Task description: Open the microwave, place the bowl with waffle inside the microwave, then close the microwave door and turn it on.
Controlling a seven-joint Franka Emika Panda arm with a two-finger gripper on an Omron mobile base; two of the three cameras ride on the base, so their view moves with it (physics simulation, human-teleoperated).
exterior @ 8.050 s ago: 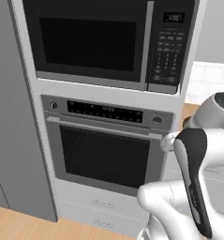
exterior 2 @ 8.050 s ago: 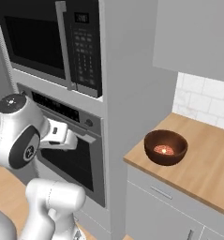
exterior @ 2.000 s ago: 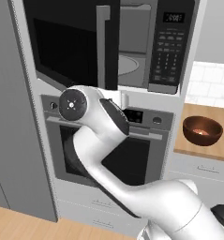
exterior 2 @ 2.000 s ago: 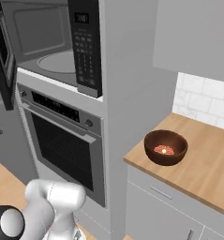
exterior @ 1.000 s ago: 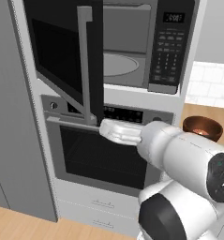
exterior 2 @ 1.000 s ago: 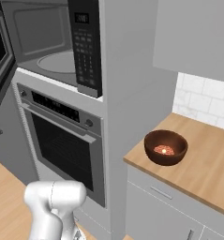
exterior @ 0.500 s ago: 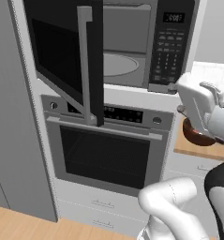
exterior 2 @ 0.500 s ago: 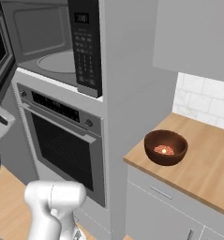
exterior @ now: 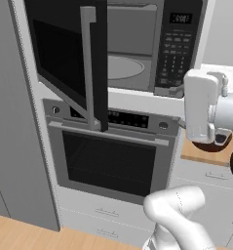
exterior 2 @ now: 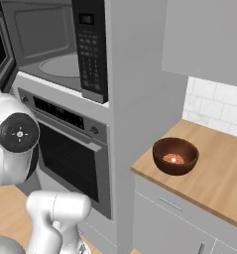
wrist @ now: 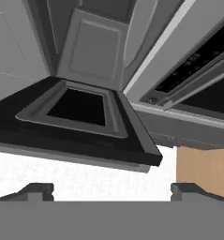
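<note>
Two base views flanking the open microwave (exterior: 132, 53), hand view close, tilted, seemingly facing its door's inner side.

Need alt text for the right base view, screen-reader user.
A dark brown bowl holding an orange waffle sits on a wooden counter to the right of a tall oven column. The microwave at upper left stands open, its glass turntable bare, above a built-in oven. The white robot arm rises at lower left.

Wooden counter (exterior 2: 216, 178) right of oven carries bowl (exterior 2: 175, 156) holding waffle (exterior 2: 173, 158).
</note>
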